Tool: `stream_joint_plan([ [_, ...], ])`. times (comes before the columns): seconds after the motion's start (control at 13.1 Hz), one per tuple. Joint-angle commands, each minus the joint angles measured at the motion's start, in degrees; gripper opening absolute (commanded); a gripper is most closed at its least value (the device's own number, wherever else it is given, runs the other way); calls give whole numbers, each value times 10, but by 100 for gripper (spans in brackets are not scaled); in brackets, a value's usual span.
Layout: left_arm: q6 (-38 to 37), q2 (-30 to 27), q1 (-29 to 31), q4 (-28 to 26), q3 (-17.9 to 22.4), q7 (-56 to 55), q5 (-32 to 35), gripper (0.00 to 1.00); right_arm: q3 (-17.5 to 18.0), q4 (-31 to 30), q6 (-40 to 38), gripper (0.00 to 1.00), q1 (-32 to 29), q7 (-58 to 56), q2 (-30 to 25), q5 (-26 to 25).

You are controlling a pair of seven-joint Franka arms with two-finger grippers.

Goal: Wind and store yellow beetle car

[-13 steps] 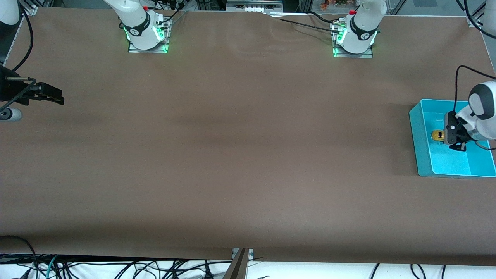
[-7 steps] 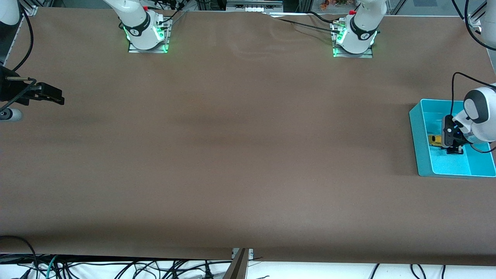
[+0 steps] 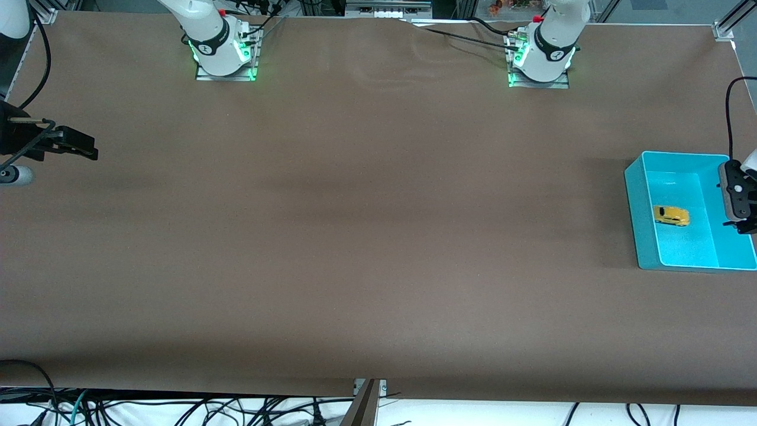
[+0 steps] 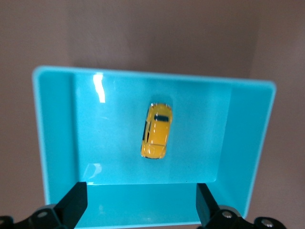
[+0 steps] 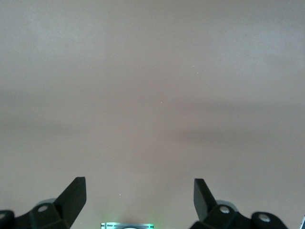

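So the yellow beetle car [image 3: 671, 215] is sitting on its wheels on the floor of the teal bin [image 3: 637, 219], which is way over at the left arm's end of the table [image 3: 355, 236]. In the left wrist view the car [image 4: 156, 130] is roughly mid-floor in the bin [image 4: 55, 143], not touching any wall, and nothing is gripping it. The left gripper [image 3: 746, 227] is up in the air over the edge of the bin that lies toward the left arm's end of the table, right at the frame's border in the front view, and its two fingers [image 4: 74, 205] are spread wide apart with nothing between them; the car sits well clear of both tips. The right gripper [image 3: 75, 145] is parked over at the right arm's end of the table, just waiting above bare brown tabletop, and its fingers [image 5: 74, 195] are spread wide too, empty, with only the table surface under them. Both arm bases [image 3: 225, 56] glow green along the table edge farthest from the front camera, and there's a tangle of cables [image 3: 177, 408] hanging below the near edge.
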Motion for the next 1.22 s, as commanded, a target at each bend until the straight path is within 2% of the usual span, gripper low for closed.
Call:
stream_joint_plan([
  [0.0, -105, 9, -1, 77, -73, -123, 3, 100, 3, 2, 0, 100, -4, -1, -1, -6],
  [0.15, -163, 9, -1, 104, -139, -249, 2, 100, 2, 2, 0, 100, -5, -1, -1, -6],
  [0.31, -177, 6, -2, 109, -196, -368, 2, 100, 2, 2, 0, 100, -5, -1, -1, -6],
  [0.38, -178, -4, -16, 108, -209, -429, 1, 100, 2, 2, 0, 100, -5, -1, -1, -6],
  [0.46, -190, -15, -56, 109, -201, -484, 0, 100, 2, 2, 1, 100, -5, -1, -1, -6],
  [0.61, -196, -58, -132, 100, -142, -589, -55, 100, 2, 2, 1, 100, -7, -1, -1, -6],
  [0.77, -197, -92, -211, 86, -65, -673, -119, 100, 2, 2, 1, 100, -5, -1, -1, -6],
  [0.92, -197, -118, -273, 78, -15, -762, -127, 100, 2, 2, 0, 100, -7, -1, -1, -5],
  [1.15, -189, -175, -360, 35, 93, -885, -136, 100, 2, 2, 0, 100, -7, -1, -1, -6],
])
